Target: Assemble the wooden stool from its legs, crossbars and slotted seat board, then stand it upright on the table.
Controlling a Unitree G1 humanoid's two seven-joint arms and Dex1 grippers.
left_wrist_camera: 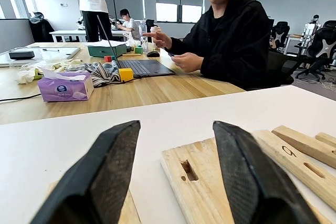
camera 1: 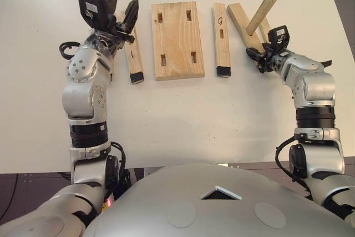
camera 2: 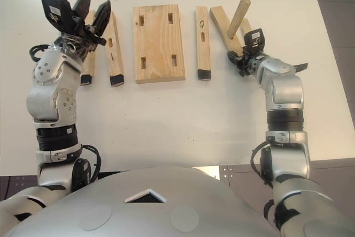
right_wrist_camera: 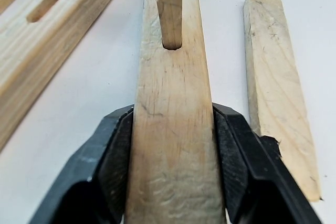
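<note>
Right wrist view: your right gripper (right_wrist_camera: 173,124) clamps a leg (right_wrist_camera: 173,77) right of the seat (camera 1: 177,40). Your left gripper (camera 1: 123,9) is part open left of it.

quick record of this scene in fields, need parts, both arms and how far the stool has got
left gripper: open, raised above the left legs
right gripper: fingers shut on the gripped leg
crossbar: one end in the gripped leg's slot, sticking up at a slant
seat board: flat, mid-table, slots unfilled
numbered leg: flat, right of the seat board
left legs: two, flat, left of the seat board
progress: one joint started, stool not assembled
</note>
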